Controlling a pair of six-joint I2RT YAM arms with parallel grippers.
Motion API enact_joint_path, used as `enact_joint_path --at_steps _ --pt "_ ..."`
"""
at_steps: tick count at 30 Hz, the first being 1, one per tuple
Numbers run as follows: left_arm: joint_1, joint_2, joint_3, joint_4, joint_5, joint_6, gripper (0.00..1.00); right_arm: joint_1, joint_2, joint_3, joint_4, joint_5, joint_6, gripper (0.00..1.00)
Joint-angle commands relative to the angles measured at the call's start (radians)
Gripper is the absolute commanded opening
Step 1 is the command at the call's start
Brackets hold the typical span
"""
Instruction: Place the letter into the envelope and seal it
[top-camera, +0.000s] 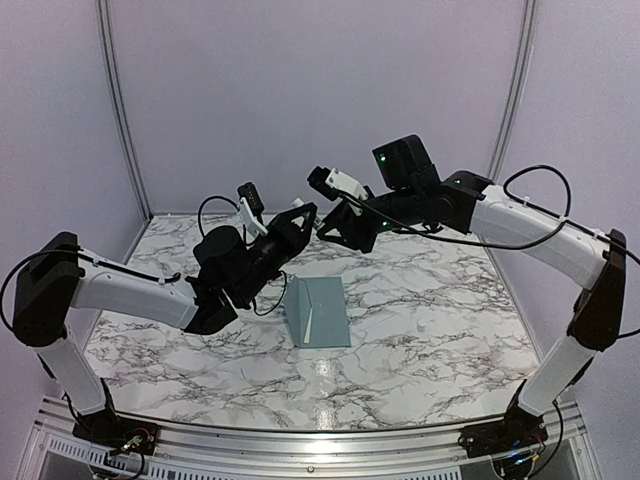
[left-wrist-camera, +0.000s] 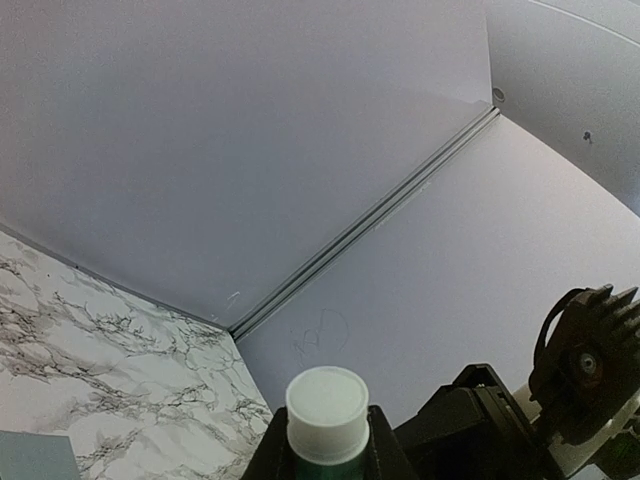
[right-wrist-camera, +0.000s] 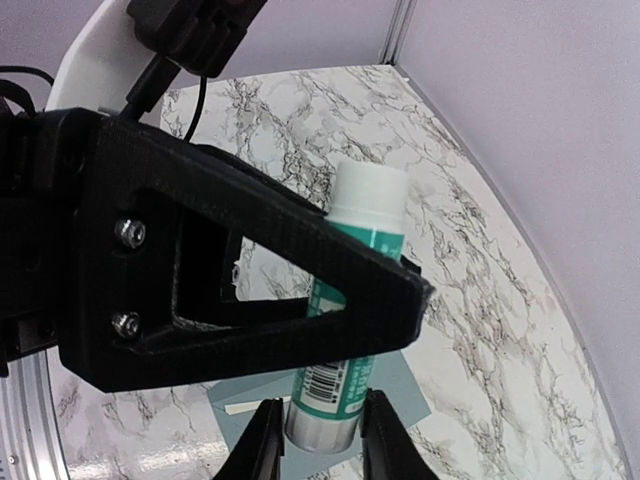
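Left hand (top-camera: 300, 217) is gripping a light, rigid, slippery glue stick (left-wrist-camera: 326, 418) by its barrel; right hand (right-wrist-camera: 318, 440) is closing on its base. I am judging the thin, floppy envelope (top-camera: 322, 312) mid-surface needs edge grasps.

Grey-blue envelope (top-camera: 320, 311) with a pale strip, on a white table (top-camera: 420, 360) veined grey. White-capped green tube (right-wrist-camera: 350, 310) with a barcode. Arms white and black; walls pale lilac.
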Motion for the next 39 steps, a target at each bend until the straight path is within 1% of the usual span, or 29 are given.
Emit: enact_joint_path --at_steps 1,6,7,8,10,12,15,16,18,21,22,23,25,26,27,28,29,30,31,32,34,36,37,39 --pt "-0.004 0.016 0.023 0.054 0.009 -0.002 0.0 0.009 0.002 0.035 0.025 -0.002 0.021 0.19" --pt "-0.004 0.023 0.028 0.055 0.029 -0.002 0.0 0.002 0.0 0.037 0.031 -0.042 0.041 0.06" --pt "-0.004 0.024 0.028 0.056 0.037 0.002 0.0 -0.008 0.0 0.038 0.03 -0.075 0.051 0.04" --pt "-0.005 0.025 0.027 0.056 0.047 0.01 0.0 -0.026 0.001 0.038 0.028 -0.142 0.065 0.02" --pt "-0.004 0.025 0.025 0.056 0.076 0.029 0.0 -0.074 0.005 0.031 0.029 -0.377 0.103 0.0" --pt "-0.004 0.026 0.022 0.056 0.105 0.043 0.0 -0.123 0.016 0.017 0.038 -0.653 0.135 0.0" --pt "-0.005 0.03 0.019 0.057 0.151 0.048 0.0 -0.169 0.031 -0.035 0.113 -0.987 0.232 0.0" --pt "-0.004 0.032 0.02 0.056 0.165 0.05 0.0 -0.176 0.035 -0.057 0.161 -1.061 0.281 0.0" --pt "-0.005 0.038 0.024 0.056 0.192 0.05 0.0 -0.187 0.022 -0.131 0.336 -1.149 0.471 0.01" --pt "-0.005 0.043 0.033 0.058 0.215 0.055 0.0 -0.209 0.002 -0.264 0.735 -1.207 0.804 0.1" --pt "-0.004 0.042 0.036 0.058 0.22 0.059 0.0 -0.218 0.0 -0.296 0.833 -1.213 0.881 0.14" --pt "-0.004 0.042 0.037 0.059 0.219 0.062 0.0 -0.23 0.0 -0.319 0.887 -1.213 0.93 0.17" --pt "-0.004 0.036 0.036 0.058 0.214 0.07 0.0 -0.261 -0.005 -0.336 0.872 -1.207 0.92 0.22" --pt "-0.004 0.031 0.034 0.059 0.211 0.074 0.0 -0.278 -0.01 -0.339 0.826 -1.194 0.875 0.24" --pt "-0.004 0.026 0.033 0.058 0.207 0.077 0.0 -0.295 -0.02 -0.334 0.735 -1.168 0.796 0.31" --pt "-0.004 0.023 0.031 0.059 0.202 0.08 0.0 -0.31 -0.029 -0.309 0.599 -1.122 0.661 0.36" --pt "-0.004 0.019 0.029 0.058 0.194 0.081 0.0 -0.318 -0.035 -0.271 0.401 -1.0 0.507 0.4" --pt "-0.004 0.014 0.025 0.058 0.184 0.082 0.0 -0.315 -0.041 -0.223 0.249 -0.89 0.358 0.42" --pt "-0.004 0.009 0.019 0.058 0.173 0.081 0.0 -0.303 -0.047 -0.174 0.14 -0.784 0.243 0.44" --pt "-0.004 0.005 0.015 0.059 0.158 0.081 0.0 -0.289 -0.053 -0.149 0.071 -0.658 0.171 0.46" --pt "-0.005 -0.003 0.006 0.058 0.127 0.081 0.0 -0.246 -0.072 -0.124 0.008 -0.445 0.076 0.47" --pt "-0.004 -0.013 -0.004 0.058 0.095 0.078 0.0 -0.19 -0.098 -0.128 0.003 -0.241 0.02 0.47" --pt "-0.004 -0.018 -0.009 0.058 0.078 0.077 0.0 -0.163 -0.11 -0.132 0.013 -0.16 -0.004 0.48" --pt "-0.004 -0.028 -0.017 0.059 0.044 0.07 0.0 -0.117 -0.116 -0.124 0.016 -0.048 -0.017 0.48"
